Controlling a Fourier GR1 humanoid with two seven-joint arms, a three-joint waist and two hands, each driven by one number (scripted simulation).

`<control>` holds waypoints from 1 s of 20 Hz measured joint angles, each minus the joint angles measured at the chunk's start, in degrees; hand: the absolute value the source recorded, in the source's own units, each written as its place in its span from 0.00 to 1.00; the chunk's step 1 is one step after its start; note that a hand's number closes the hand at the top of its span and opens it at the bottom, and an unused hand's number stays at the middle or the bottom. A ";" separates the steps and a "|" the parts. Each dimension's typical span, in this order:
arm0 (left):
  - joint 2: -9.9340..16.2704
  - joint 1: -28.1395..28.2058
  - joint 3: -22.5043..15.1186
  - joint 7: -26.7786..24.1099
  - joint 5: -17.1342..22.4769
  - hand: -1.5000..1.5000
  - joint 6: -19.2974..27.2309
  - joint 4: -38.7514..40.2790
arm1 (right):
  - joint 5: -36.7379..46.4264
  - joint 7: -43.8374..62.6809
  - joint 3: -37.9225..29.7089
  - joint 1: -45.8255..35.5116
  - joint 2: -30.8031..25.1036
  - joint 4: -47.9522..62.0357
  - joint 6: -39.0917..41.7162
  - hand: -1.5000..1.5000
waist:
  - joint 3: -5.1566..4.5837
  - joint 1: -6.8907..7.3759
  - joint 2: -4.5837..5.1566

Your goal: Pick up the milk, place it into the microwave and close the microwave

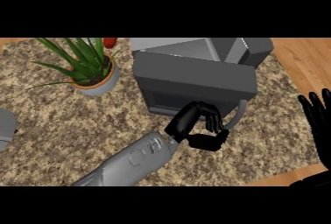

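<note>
Closing the door: by my reading the last step is in hand, since the left hand (pixel 197 127) is at the microwave door (pixel 194 83) and no milk shows anywhere.
Plant: a potted plant (pixel 90 65) stands well to the left of the fingers, on the speckled counter (pixel 58 131), apart from everything in play.
Left hand: comes up from the lower edge on a grey forearm (pixel 129 162); its fingers (pixel 210 114) are curled with the thumb below them, right at the door's lower front edge and beside the door handle (pixel 238 113). They hold nothing I can make out; whether they touch the door cannot be told.
Microwave: the microwave (pixel 207 50) sits just beyond the fingers, its door swung part way, the dark glass facing the hand.
Milk: not visible; probably inside, behind the door, so its long axis and the way it points cannot be told.
Next move: judged from this, a push on the door away from the fingers until it shuts flush.
Right hand: the right hand (pixel 318 122) rests at the right edge, well to the right of the fingers, its own held straight and upward, holding nothing.
</note>
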 measured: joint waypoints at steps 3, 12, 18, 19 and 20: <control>-0.13 -2.90 0.90 -1.17 2.59 1.00 0.88 1.06 | -1.02 0.85 0.29 -0.77 -0.75 -1.24 1.07 0.00 | 0.02 -1.84 0.27; -0.17 -10.83 3.38 -2.87 8.17 1.00 2.86 6.13 | -4.36 3.88 -0.18 -3.37 -3.21 -3.52 2.64 0.00 | 0.15 -6.20 1.47; -0.18 -15.59 4.85 -3.41 10.91 1.00 3.75 9.49 | -6.66 5.96 -0.29 -5.14 -4.86 -4.64 3.69 0.00 | 0.24 -8.44 2.11; -0.07 -16.29 5.17 -3.49 11.32 1.00 3.91 10.12 | -6.92 6.32 -0.32 -5.39 -5.24 -4.82 3.88 0.00 | 0.24 -8.71 2.20; 0.09 -16.81 5.45 -3.64 11.80 1.00 4.03 10.67 | -7.29 6.63 -0.27 -5.57 -5.42 -4.90 4.05 0.00 | 0.25 -8.96 2.32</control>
